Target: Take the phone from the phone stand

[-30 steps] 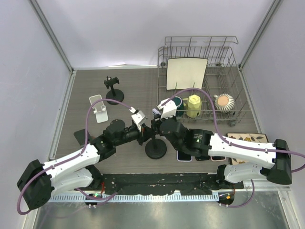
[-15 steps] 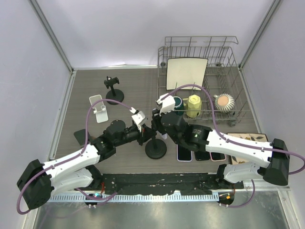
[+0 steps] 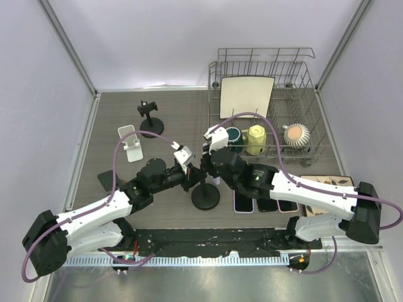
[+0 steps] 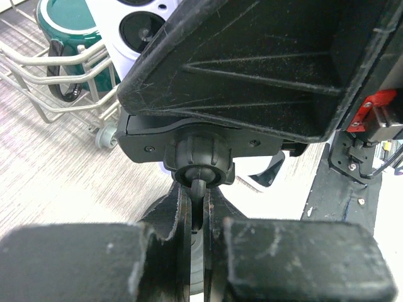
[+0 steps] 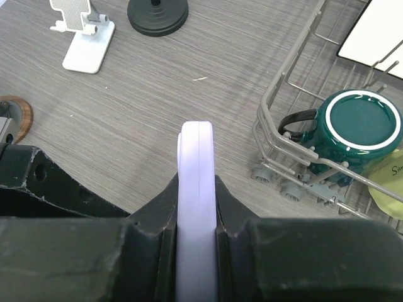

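Phone (image 5: 196,148) first: where do we see it?

We see it edge-on in the right wrist view, a pale lavender-white slab pinched between the fingers of the right gripper (image 5: 196,189). The jaws are narrow, closed against its two faces. In the left wrist view its white back shows two lenses at 11 o'clock, above the phone stand (image 4: 200,157).

Is it out of the cradle?

We cannot tell, because a black finger of the right gripper covers that spot. From above, the right gripper sits just at 12 o'clock of the stand's round black base (image 3: 206,196).

What do we have on the left?

The left gripper (image 4: 198,204) is nearly closed, its jaws clamped on the stand's thin stem just under the ball-joint collar.

Anything else near us?

In the right wrist view, a green mug (image 5: 362,123) sits in the wire dish rack (image 3: 296,104) at 2 o'clock of the phone. A white stand (image 5: 85,31) is at 10 o'clock and a second black base (image 5: 157,9) is near 12 o'clock — both well apart from us on the wood-grain table (image 5: 157,113).
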